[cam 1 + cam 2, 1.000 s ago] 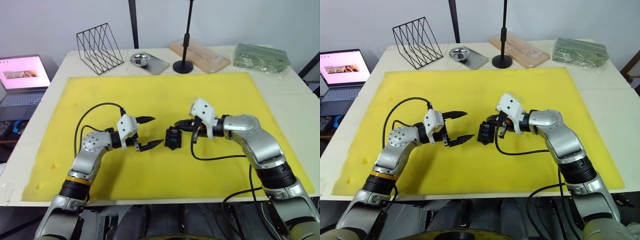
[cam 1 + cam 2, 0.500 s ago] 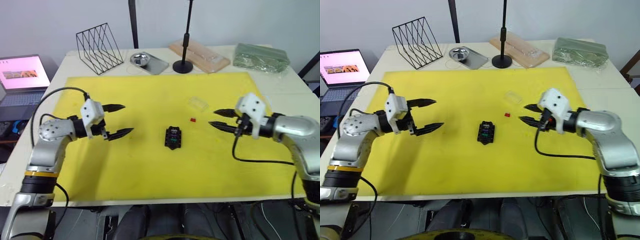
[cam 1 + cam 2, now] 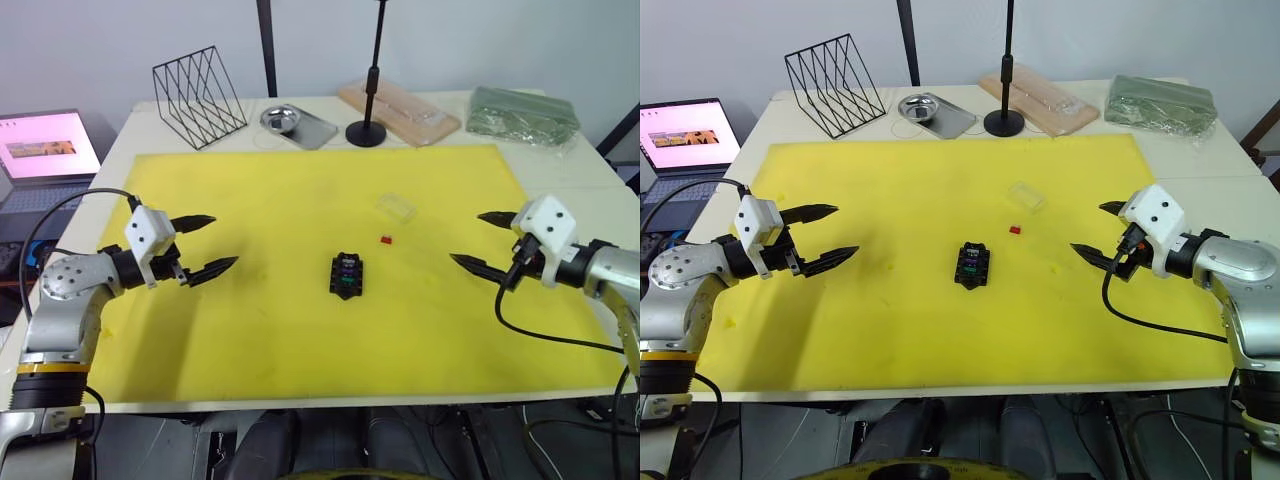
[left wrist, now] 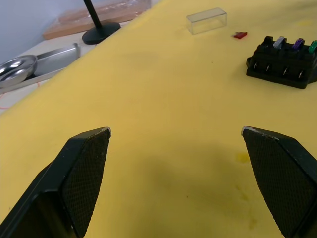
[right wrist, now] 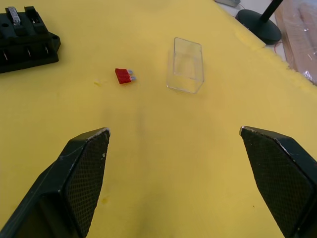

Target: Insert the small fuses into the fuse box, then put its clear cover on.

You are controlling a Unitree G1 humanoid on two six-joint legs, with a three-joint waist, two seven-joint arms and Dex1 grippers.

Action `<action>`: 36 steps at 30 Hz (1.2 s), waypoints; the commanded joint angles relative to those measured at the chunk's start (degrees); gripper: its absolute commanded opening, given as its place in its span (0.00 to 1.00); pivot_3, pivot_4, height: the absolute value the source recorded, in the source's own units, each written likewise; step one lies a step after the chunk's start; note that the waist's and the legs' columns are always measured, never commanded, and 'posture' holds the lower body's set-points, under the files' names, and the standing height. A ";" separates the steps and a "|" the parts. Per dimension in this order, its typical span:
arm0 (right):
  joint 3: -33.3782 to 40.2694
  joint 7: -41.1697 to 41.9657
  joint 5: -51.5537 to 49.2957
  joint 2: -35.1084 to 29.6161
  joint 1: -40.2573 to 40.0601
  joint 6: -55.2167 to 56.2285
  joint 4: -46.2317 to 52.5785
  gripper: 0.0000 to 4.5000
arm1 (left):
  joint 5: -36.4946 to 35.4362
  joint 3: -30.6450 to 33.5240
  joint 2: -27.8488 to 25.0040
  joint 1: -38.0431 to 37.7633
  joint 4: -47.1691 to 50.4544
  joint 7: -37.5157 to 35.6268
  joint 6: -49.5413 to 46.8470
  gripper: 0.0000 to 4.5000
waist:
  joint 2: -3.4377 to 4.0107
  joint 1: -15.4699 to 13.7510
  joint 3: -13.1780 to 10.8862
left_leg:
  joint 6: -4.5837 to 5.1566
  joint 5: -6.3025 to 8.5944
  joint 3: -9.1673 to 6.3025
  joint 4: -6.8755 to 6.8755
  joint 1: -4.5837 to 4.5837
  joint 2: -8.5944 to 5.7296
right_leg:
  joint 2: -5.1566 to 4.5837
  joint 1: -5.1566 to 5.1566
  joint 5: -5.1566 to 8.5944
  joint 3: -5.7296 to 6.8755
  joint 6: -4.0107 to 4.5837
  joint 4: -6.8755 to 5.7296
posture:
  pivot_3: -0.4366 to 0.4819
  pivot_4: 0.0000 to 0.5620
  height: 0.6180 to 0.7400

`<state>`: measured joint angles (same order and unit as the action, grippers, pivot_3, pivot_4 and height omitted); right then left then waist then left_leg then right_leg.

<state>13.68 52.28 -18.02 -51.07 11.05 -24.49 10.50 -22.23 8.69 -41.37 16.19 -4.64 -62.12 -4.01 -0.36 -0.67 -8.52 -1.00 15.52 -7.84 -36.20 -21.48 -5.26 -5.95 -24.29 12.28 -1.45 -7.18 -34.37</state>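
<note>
So we've got the fuse box [image 3: 345, 276] sitting mid-mat on the yellow mat [image 3: 300, 330] with a few fuses [image 4: 296, 44] already stuck in its slots. The red fuse [image 5: 123, 76] is lying loose on the mat just beside the clear cover [image 5: 186, 65], both apart from the box. Left gripper [image 3: 205, 243] and right gripper [image 3: 480, 241] are both spread wide, holding nothing, well off to either side.

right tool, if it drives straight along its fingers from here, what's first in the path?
Probably the clear cover, roughly centred ahead of the open right tool. The red fuse lies off to one side, nearer the fuse box. Depth is unclear; it might pass above.
</note>
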 commanded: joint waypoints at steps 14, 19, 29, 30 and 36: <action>-0.34 -4.42 -23.01 8.52 26.56 -51.04 -15.31 1.00 | -6.47 -6.87 2.79 6.34 15.79 -6.51 -5.40 1.00 | 0.00 0.22 -0.01 | 0.02 0.01 0.00 0.02 -0.03 0.03 | 0.02 -0.01 -0.02 -0.01 0.04 0.06 | 0.48 0.27 1.00; 7.00 -11.78 -24.00 15.78 34.01 -60.85 -27.60 1.00 | -6.27 -8.06 4.97 6.54 16.80 -5.40 -4.82 1.00 | 0.01 0.13 -0.01 | 0.01 0.00 0.01 0.01 -0.04 0.02 | 0.02 -0.04 -0.05 -0.02 0.09 0.05 | 0.48 0.27 1.00; 12.29 -18.85 -23.55 22.11 34.99 -60.62 -35.23 1.00 | -4.55 -8.84 6.63 7.45 14.83 -4.87 -2.70 1.00 | 0.02 0.30 -0.02 | 0.01 0.00 0.03 0.00 -0.05 0.01 | 0.03 -0.05 -0.05 -0.01 0.08 0.00 | 0.48 0.27 1.00; 12.40 -19.35 -23.53 22.41 34.85 -60.85 -35.31 1.00 | -4.47 -8.90 6.61 7.46 14.64 -5.01 -2.55 1.00 | 0.02 0.38 -0.02 | 0.01 0.00 0.04 0.00 -0.05 0.01 | 0.03 -0.06 -0.05 -0.01 0.08 0.00 | 0.48 0.27 1.00; 13.98 -21.67 -23.58 24.49 34.97 -60.12 -36.49 1.00 | -4.28 -9.42 6.67 7.51 14.10 -5.52 -1.93 1.00 | 0.02 0.48 -0.02 | 0.01 0.00 0.03 0.01 -0.05 0.01 | 0.04 -0.06 -0.05 -0.01 0.08 0.00 | 0.48 0.27 1.00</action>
<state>26.15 31.16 -40.82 -27.14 45.03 -84.76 -26.10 -26.45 -0.94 -34.74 22.76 8.96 -67.49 -6.97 -0.33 -0.18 -8.54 -0.98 15.52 -7.81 -36.19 -21.52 -5.25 -5.91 -24.35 12.23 -1.46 -7.11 -34.37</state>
